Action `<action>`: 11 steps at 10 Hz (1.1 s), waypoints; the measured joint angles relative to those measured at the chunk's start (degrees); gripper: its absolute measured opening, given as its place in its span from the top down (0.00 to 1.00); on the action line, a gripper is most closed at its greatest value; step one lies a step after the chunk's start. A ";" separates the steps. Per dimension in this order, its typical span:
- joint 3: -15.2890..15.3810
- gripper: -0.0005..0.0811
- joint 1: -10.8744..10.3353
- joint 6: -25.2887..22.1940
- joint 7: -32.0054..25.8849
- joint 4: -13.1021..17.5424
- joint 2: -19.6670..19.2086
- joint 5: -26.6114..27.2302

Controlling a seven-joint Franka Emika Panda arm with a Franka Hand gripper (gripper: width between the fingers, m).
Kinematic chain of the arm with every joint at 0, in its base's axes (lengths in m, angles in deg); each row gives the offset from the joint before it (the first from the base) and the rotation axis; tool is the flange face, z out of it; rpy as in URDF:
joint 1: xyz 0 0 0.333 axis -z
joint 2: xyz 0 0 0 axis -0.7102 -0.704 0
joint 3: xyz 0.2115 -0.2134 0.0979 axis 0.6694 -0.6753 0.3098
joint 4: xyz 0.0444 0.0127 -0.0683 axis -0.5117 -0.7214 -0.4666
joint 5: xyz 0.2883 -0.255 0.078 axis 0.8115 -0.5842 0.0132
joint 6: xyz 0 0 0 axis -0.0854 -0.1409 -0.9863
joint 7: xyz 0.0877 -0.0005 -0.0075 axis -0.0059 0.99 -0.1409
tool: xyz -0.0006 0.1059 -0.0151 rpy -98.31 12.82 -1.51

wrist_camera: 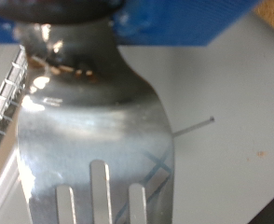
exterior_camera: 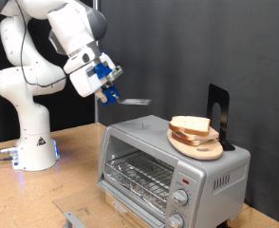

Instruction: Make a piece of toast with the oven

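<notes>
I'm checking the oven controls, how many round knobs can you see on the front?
2: the upper knob and lower knob are stacked on the oven front, at the exterior view's bottom right. None seem hidden.

In the exterior view the end effector (exterior_camera: pixel 110 90) shows too small to tell how its fingers stand around the spatula (exterior_camera: pixel 130 100). The oven (exterior_camera: pixel 173 161) is cut off by the bottom edge. In the wrist view the spatula (wrist_camera: pixel 90 121) fills about half the frame, its slotted end cropped, hiding much of what lies beneath.
</notes>
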 joint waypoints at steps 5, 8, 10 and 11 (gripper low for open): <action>0.97 0.52 1.65 -1.79 1.09 3.33 -4.36 -2.25; 2.88 0.52 3.20 3.80 1.47 6.06 -11.79 -2.53; 3.63 0.52 3.49 7.00 1.68 7.90 -16.04 -2.54; 4.10 0.52 3.78 7.88 2.00 8.97 -18.05 -2.68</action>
